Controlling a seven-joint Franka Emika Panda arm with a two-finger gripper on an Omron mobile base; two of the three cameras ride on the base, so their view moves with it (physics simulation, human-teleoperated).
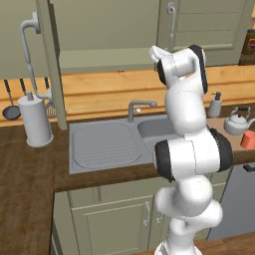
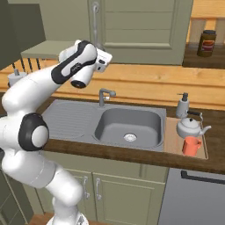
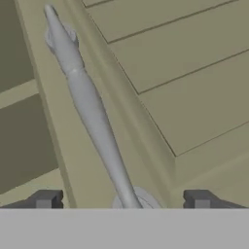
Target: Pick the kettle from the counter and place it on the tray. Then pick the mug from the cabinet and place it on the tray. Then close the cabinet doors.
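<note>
The kettle (image 2: 190, 127) and the orange mug (image 2: 191, 146) both stand on the tray (image 2: 172, 145) on the bench right of the sink (image 2: 127, 123), so only the cabinet doors look left to do. The gripper (image 3: 121, 199), jaws spread, is at the handle (image 3: 92, 114) of the right-hand door (image 2: 140, 26), while the left-hand door (image 1: 54, 64) swings wide open.
</note>
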